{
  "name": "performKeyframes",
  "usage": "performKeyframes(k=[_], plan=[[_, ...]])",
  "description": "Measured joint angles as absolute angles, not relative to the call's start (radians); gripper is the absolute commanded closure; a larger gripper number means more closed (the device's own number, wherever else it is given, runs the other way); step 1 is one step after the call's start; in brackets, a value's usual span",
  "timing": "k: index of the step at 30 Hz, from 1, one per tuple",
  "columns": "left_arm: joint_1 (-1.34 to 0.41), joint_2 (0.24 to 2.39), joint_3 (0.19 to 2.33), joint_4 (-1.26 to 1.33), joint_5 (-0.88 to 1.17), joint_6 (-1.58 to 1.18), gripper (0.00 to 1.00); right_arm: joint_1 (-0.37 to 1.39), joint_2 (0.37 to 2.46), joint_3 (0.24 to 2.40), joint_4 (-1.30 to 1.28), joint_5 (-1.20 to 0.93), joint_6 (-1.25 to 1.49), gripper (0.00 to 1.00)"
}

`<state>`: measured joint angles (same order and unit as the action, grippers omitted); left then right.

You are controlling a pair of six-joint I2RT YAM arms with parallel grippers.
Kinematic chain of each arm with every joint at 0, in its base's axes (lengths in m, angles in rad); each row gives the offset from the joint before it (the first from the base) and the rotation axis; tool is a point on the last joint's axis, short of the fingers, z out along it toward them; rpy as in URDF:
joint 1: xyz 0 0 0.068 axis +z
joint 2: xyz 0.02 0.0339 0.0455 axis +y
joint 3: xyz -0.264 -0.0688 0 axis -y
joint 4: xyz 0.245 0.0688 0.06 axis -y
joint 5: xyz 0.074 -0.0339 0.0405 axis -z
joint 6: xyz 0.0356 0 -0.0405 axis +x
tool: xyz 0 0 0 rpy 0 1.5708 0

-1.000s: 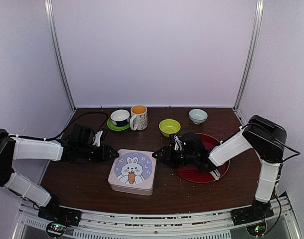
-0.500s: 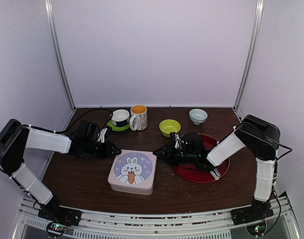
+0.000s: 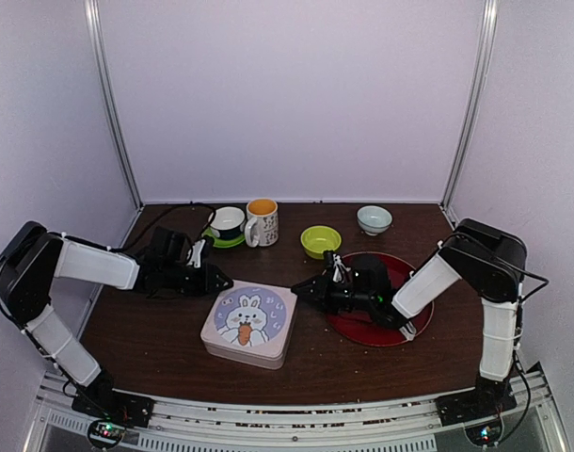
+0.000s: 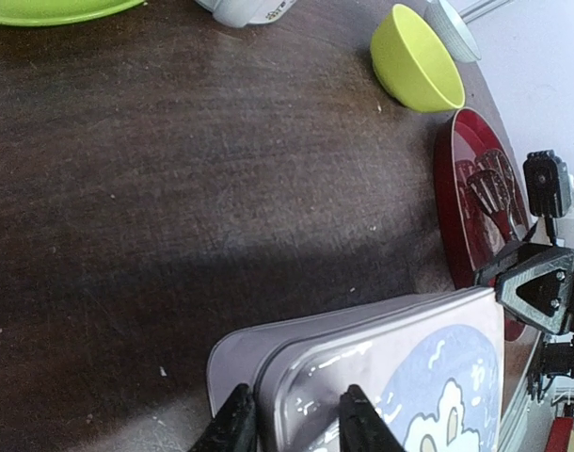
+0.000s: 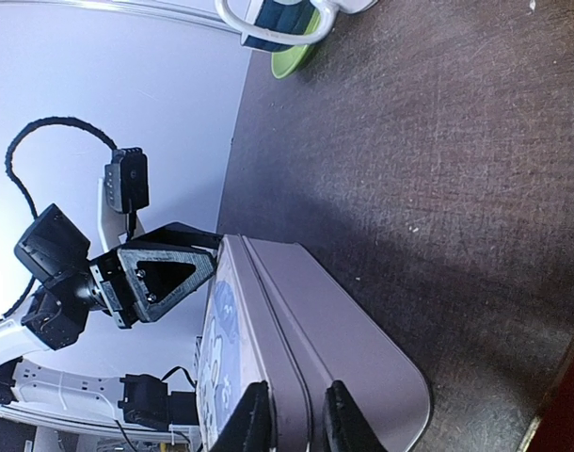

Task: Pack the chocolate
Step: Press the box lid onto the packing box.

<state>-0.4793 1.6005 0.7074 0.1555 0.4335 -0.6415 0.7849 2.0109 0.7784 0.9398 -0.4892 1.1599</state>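
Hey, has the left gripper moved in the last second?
Yes. The left gripper has shifted away from the table's near edge, closer to the green saucer; its fingers straddle the tin's corner.

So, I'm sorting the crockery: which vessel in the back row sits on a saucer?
The white cup at the row's left end: it alone stands on a green saucer; the mug, yellow-green bowl and pale bowl rest directly on the table.

Bare tabletop [image 3: 287, 259] separates the tin [image 3: 248, 323] from the mug [image 3: 262, 222].
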Motion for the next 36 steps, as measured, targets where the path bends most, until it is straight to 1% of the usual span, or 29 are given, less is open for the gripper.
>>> performKeyframes(k=[4, 8, 12, 14, 17, 19, 22, 26, 36], plan=[[-0.493, 1.601, 0.707, 0.162, 0.421, -0.648, 0.61, 0.786, 2.026, 0.757, 1.009, -0.487, 1.175, 0.83], [-0.502, 1.601, 0.701, 0.178, 0.415, -0.656, 0.53, 0.79, 2.045, 0.735, 1.074, -0.474, 1.192, 0.78], [-0.518, 1.599, 0.691, 0.181, 0.415, -0.66, 0.48, 0.795, 2.045, 0.714, 1.096, -0.463, 1.197, 0.68], [-0.521, 1.593, 0.692, 0.171, 0.415, -0.657, 0.45, 0.796, 2.045, 0.71, 1.095, -0.459, 1.198, 0.66], [-0.529, 1.571, 0.692, 0.139, 0.411, -0.646, 0.38, 0.797, 2.045, 0.71, 1.09, -0.455, 1.197, 0.64], [-0.533, 1.546, 0.693, 0.119, 0.407, -0.638, 0.36, 0.797, 2.044, 0.71, 1.088, -0.453, 1.196, 0.63], [-0.534, 1.505, 0.693, 0.101, 0.404, -0.634, 0.35, 0.806, 2.043, 0.704, 1.089, -0.448, 1.197, 0.67], [-0.537, 1.479, 0.692, 0.102, 0.403, -0.634, 0.35, 0.81, 2.046, 0.695, 1.103, -0.438, 1.196, 0.69], [-0.548, 1.45, 0.634, 0.103, 0.396, -0.635, 0.35, 0.834, 2.11, 0.665, 1.258, -0.367, 1.208, 0.74]])
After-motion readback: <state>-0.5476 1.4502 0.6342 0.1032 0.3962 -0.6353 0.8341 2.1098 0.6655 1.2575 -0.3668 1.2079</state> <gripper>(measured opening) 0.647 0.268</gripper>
